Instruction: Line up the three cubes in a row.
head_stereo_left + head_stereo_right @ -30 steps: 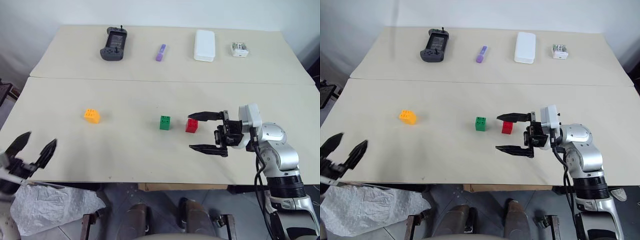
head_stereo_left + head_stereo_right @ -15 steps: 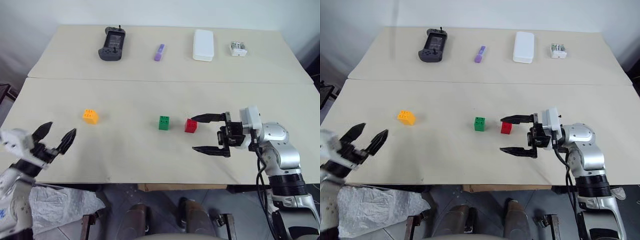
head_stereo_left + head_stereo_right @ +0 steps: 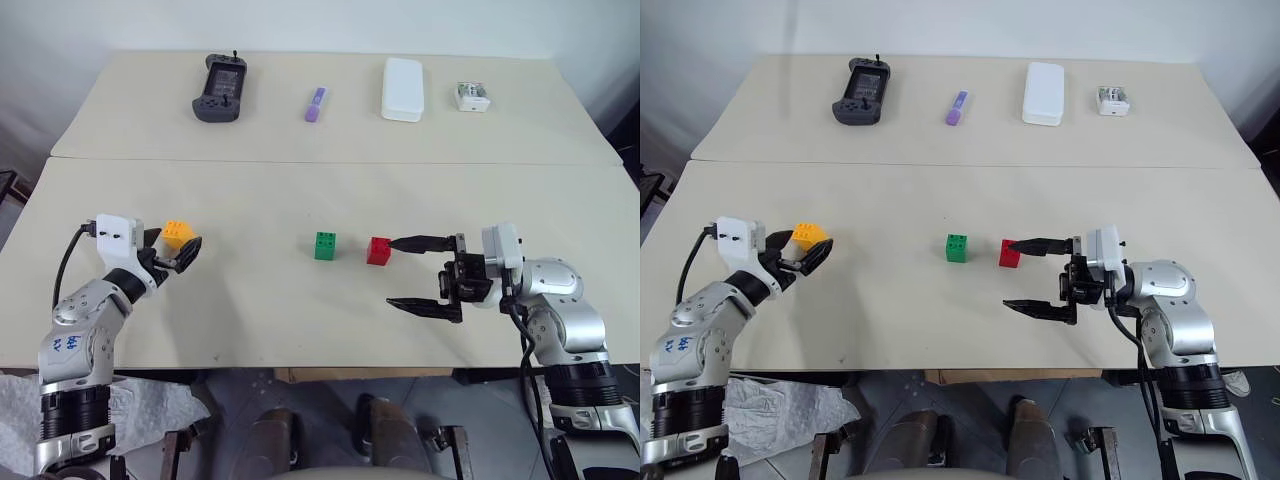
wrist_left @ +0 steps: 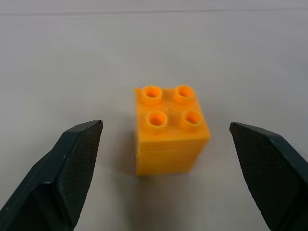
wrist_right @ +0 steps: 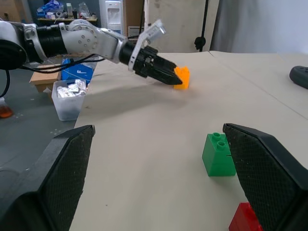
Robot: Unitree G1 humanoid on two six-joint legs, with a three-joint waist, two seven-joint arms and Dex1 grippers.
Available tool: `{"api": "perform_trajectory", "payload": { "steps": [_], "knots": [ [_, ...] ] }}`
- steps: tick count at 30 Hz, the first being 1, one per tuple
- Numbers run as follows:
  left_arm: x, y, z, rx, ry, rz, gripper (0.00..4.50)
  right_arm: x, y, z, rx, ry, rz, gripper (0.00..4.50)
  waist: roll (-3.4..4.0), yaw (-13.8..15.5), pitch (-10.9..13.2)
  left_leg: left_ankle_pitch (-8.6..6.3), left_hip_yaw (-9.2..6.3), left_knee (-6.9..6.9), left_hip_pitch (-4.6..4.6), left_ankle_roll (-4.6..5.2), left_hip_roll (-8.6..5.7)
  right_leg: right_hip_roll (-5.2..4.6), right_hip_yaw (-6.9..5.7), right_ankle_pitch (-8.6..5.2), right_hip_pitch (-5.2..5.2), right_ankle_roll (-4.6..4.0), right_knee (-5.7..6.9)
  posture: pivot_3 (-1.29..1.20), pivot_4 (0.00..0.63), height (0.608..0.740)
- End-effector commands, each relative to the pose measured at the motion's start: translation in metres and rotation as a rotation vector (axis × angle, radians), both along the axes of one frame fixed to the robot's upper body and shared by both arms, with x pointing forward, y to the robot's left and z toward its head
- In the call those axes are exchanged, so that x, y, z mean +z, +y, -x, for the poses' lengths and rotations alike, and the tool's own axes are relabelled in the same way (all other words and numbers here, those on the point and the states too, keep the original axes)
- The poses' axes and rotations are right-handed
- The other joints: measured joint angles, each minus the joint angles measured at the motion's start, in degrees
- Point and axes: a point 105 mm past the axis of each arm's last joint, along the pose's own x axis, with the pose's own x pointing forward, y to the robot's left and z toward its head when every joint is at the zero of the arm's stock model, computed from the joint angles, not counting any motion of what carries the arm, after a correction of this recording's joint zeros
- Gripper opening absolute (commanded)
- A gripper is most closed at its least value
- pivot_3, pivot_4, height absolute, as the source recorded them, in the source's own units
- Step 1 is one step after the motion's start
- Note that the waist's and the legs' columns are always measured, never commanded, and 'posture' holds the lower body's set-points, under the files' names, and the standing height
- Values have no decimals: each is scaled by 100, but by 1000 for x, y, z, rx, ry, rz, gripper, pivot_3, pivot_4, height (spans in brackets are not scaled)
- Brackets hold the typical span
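The orange-yellow cube [image 3: 177,232] sits on the left part of the table [image 3: 260,300]. My left gripper [image 3: 172,246] is open and straddles it, with a gap on each side in the left wrist view, where the cube [image 4: 169,127] lies between the two fingers [image 4: 72,163]. The green cube [image 3: 325,245] and the red cube [image 3: 379,250] stand side by side near the table's middle. My right gripper [image 3: 393,272] is open and points left. Its far fingertip is right beside the red cube's right face; I cannot tell if it touches.
Along the far edge of the table lie a black game controller [image 3: 213,88], a small purple stick [image 3: 316,103], a white box [image 3: 403,88] and a small white device [image 3: 471,96]. A seam [image 3: 320,160] crosses the table. Crumpled plastic [image 3: 770,410] lies below the front left edge.
My left arm has swung forward and to the right, from beyond the table's front left edge to the orange-yellow cube, which now lies between its fingers. The right gripper has moved only slightly.
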Motion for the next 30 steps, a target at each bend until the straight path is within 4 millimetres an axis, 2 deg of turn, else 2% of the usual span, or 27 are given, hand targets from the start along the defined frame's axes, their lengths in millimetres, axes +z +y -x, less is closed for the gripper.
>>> {"api": "perform_trajectory", "payload": {
  "steps": [1, 5, 8, 12, 16, 18, 24, 27, 30],
  "knots": [
    [4, 3, -3, 19, -6, -27, 3662, 9, -2, 4, -8, -42, -10, 4500, 0, 0, 0, 0, 0, 0, 0, 0, -1, -1, 0, 0, 0, 0, 0, 0, 150, 740],
    [2, 7, -3, 25, -3, -34, 2332, 7, -2, 6, -14, -38, -11, 4500, 0, 1, 0, 0, 0, 0, 0, 0, 0, 0, 0, 0, 0, 0, 0, 0, 150, 740],
    [8, 1, -4, -61, -18, -25, 1484, 5, -2, 7, -17, -35, -8, 4500, 0, 13, 0, 0, 0, 1, 0, 0, 0, -1, 0, 0, 1, 0, 0, 0, 150, 740],
    [35, -21, 2, -398, -119, -59, 1488, 5, -7, 7, -29, -32, 8, 4500, 0, 21, 0, 0, 1, 4, -2, 0, -1, -1, -1, 0, 0, 0, 0, 0, 150, 740],
    [42, -42, 15, -907, -57, -291, 1488, 4, -24, 8, -50, -16, 61, 4500, 0, 41, 0, 0, 5, 5, -4, 0, -4, -1, -5, 0, 1, 0, -2, 0, 150, 740],
    [44, -47, 10, -1048, -12, -347, 1488, 4, -28, 9, -57, -9, 77, 4500, 1, 81, 0, 2, 32, 5, -5, 3, -14, 1, -8, 0, 1, 0, -3, 0, 150, 740],
    [36, -73, -13, -1264, 35, -544, 1488, 6, -34, 11, -88, -10, 88, 4500, -1, 118, 0, 4, 68, 5, -6, 8, -28, 6, -10, 1, 1, 2, -4, 0, 150, 740],
    [28, -81, -20, -1285, 76, -591, 1488, 7, -34, 14, -104, -9, 82, 4500, -2, 123, 1, 6, 69, 5, -12, 13, -31, 5, -11, 2, -1, 4, -5, 0, 150, 740],
    [25, -97, -35, -1227, 55, -593, 1488, 6, -36, 20, -131, -3, 82, 4500, -4, 123, 2, 6, 76, 3, -13, 15, -29, 4, -20, 2, -5, 5, -5, 0, 150, 740]
  ]
}}
